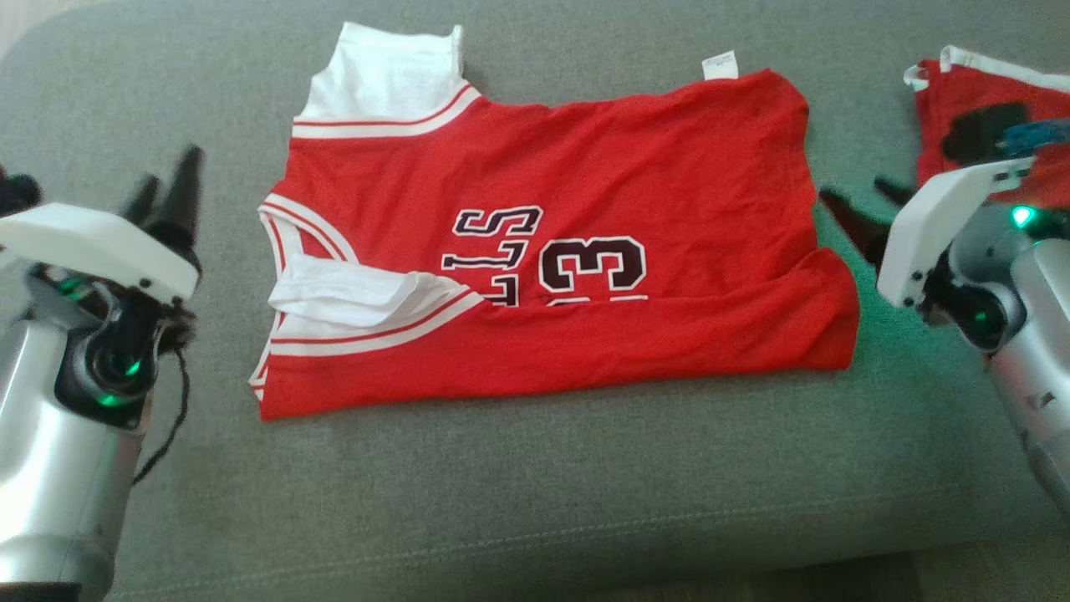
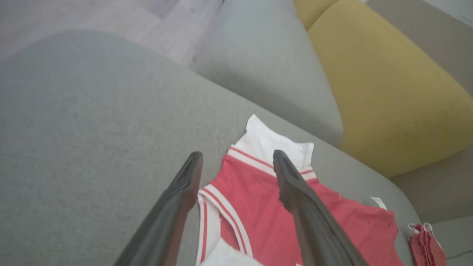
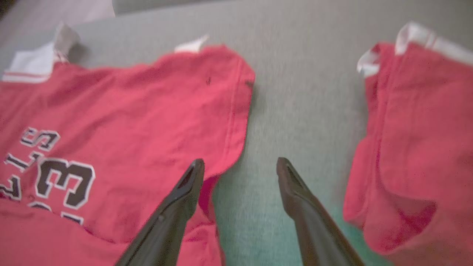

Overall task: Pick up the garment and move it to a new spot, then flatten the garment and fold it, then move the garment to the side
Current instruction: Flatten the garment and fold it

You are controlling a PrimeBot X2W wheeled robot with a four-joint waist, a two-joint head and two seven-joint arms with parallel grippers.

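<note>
Red jersey (image 1: 535,251) lying flat near the middle of the grey cushion (image 1: 535,485), its near long edge turned up over the lower lettering. The move and flattening appear done and the first fold made. The left gripper (image 1: 171,167) and right gripper (image 1: 851,188) stand just off its two ends, jaws wide and empty; further folding and the shift aside, perhaps toward the second red garment (image 1: 945,92), remain.
</note>
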